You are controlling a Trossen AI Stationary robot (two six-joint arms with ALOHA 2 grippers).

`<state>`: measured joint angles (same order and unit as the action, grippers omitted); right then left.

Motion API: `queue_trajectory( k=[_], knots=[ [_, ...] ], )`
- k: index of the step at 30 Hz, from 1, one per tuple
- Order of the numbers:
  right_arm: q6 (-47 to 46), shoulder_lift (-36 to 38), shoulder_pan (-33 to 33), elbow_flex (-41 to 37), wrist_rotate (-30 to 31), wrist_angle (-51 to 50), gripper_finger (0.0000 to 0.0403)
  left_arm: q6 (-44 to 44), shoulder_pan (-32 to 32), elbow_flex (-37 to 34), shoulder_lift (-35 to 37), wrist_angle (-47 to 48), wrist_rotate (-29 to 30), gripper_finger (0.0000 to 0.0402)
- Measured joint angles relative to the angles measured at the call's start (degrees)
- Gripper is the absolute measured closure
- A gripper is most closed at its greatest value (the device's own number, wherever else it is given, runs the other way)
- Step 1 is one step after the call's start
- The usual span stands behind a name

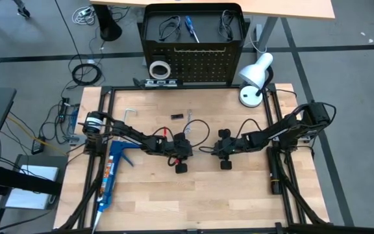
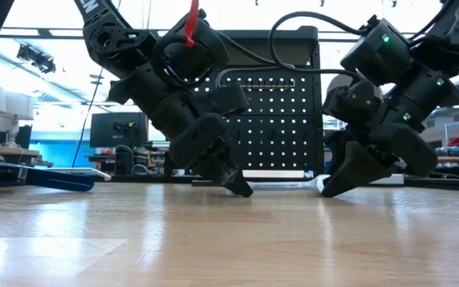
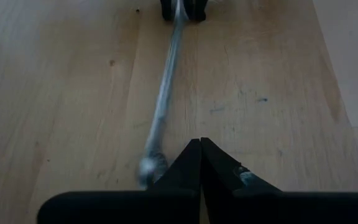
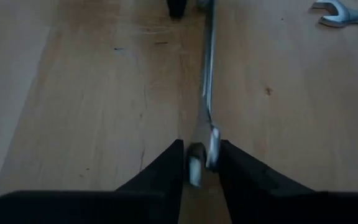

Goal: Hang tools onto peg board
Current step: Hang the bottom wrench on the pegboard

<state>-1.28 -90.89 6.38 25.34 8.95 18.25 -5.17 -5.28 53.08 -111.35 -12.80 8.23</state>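
Wrench (image 3: 164,93) lies flat mid-table, well in front of the peg board (image 1: 193,62). Left gripper (image 1: 180,158), fingers pressed together, sits at its left end; right gripper (image 4: 201,163) is closing on its right end.

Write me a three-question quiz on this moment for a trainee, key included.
1. True or false: the left gripper is shut.
2. What lies on the table between the left gripper and the right gripper? A) a silver wrench B) a white tape ring C) a blue-handled screwdriver
3. Short answer: which gripper is nearer the white desk lamp?

Key: 1 true; 2 A; 3 the right gripper.
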Motion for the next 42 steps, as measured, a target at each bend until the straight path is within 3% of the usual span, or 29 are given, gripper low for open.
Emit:
queue_trajectory(
  k=[11,22,32,37,42],
  knots=[
    [-0.2,-0.1,0.0,-0.2,-0.4,1.6,0.038,0.2,0.0,0.0,0.0,0.0,0.1,0.0392],
    [-2.4,0.9,0.0,-0.2,0.2,2.2,0.0382,3.5,0.0,1.1,2.2,2.3,0.3,0.0392],
    [-12.8,3.1,-0.3,-0.2,4.2,0.8,0.0383,7.7,-0.4,1.7,7.3,1.3,7.1,0.0392],
    [-17.8,5.6,-0.3,-0.1,8.5,0.9,0.0382,11.0,-1.6,1.8,8.4,-1.9,11.6,0.0392],
    [-20.8,8.3,-0.2,-0.1,13.0,-0.8,0.0383,14.5,-3.2,-1.0,8.7,-12.1,14.9,0.0392]
  ],
)
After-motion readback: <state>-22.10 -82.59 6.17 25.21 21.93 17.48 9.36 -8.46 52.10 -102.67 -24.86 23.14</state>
